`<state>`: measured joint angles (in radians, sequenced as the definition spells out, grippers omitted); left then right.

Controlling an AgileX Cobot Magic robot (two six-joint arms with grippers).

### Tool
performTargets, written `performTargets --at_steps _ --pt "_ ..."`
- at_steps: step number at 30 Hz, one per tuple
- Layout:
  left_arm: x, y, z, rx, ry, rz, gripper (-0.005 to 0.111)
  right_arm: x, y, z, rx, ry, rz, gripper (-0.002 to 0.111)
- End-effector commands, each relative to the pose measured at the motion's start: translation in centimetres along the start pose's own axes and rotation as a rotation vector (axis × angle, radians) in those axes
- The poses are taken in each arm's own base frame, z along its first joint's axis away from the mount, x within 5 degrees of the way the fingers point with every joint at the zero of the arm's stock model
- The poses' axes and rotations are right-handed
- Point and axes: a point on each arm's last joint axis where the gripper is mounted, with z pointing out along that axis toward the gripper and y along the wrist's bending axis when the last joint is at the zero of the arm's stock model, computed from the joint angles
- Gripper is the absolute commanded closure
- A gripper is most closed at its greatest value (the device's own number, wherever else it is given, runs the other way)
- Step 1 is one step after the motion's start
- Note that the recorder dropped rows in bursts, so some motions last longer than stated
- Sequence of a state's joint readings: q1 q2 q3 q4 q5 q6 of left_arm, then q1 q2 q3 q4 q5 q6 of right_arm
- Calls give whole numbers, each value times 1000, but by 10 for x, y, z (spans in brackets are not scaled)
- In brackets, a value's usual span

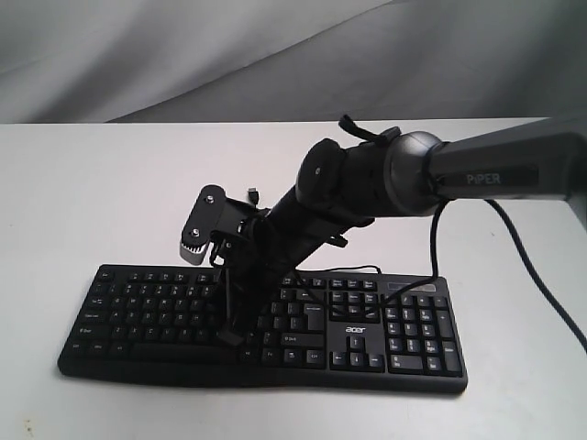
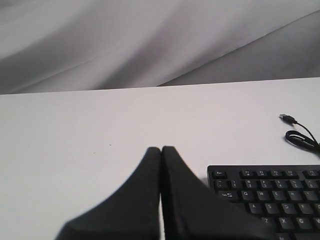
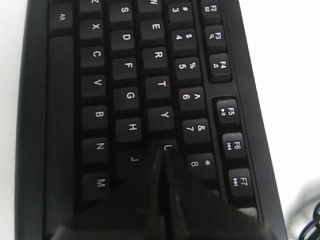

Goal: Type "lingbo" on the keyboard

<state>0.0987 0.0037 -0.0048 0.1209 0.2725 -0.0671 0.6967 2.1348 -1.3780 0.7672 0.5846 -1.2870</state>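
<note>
Right gripper [image 3: 161,150]: jaws pressed together, holding nothing, tips at the U key [image 3: 167,146], beside J.
Left gripper [image 2: 161,149]: jaws closed, empty, held high, well away from the Esc key [image 2: 218,174].
Keyboard [image 1: 147,312]: flat on the white table, its cable plug [image 2: 286,117] lying loose behind it.

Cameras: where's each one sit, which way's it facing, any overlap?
Exterior view: off the arms, at the spacebar side of the keyboard, looking down; shows the right arm with its right pincer among the keys.
Left wrist view: looks along the shut left pincer across the table; keyboard corner, USB plug.
Right wrist view: looks steeply down the shut right pincer at the letter keys.
Shared: all three show the keyboard; exterior and left wrist share the USB plug.
</note>
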Motion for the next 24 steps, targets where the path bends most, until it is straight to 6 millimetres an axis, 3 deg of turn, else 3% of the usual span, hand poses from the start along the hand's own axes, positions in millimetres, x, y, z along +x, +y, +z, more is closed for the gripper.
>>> performTargets --at_steps 1,24 --pt "1 0 0 1 -5 -6 106 1 -3 -2 4 2 0 108" --pt "1 0 0 1 -5 -6 106 1 -5 -2 26 -3 2 108"
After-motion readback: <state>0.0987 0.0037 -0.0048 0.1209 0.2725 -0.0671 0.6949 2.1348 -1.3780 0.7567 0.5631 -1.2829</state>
